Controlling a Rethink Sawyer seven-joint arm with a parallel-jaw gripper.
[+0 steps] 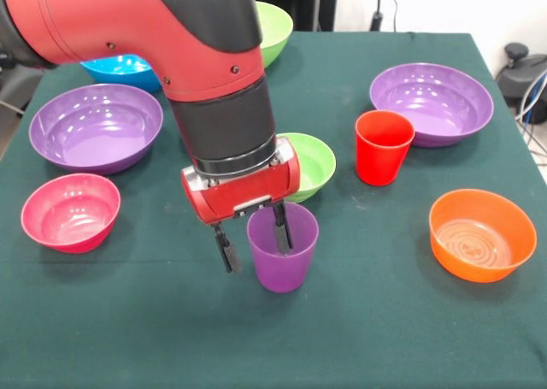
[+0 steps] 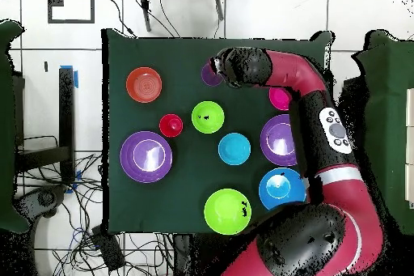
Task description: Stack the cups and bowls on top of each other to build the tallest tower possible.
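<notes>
The translucent purple cup [image 1: 282, 250] stands upright on the green cloth near the front; it also shows in the overhead view [image 2: 211, 75], partly under the arm. My gripper [image 1: 253, 241] is open, one finger inside the cup and the other outside its left wall, straddling the rim. The red cup [image 1: 384, 147] stands upright to the right, apart [image 2: 171, 125]. A small lime green bowl [image 1: 311, 165] sits just behind the purple cup [image 2: 208, 116]. Nothing is stacked.
Around the table stand two wide purple bowls [image 1: 96, 126] [image 1: 432, 103], a pink bowl [image 1: 71, 211], an orange bowl [image 1: 481, 233], a blue bowl [image 1: 120, 69] and a large lime bowl [image 1: 275, 30]. A second blue bowl [image 2: 234, 149] shows only from overhead.
</notes>
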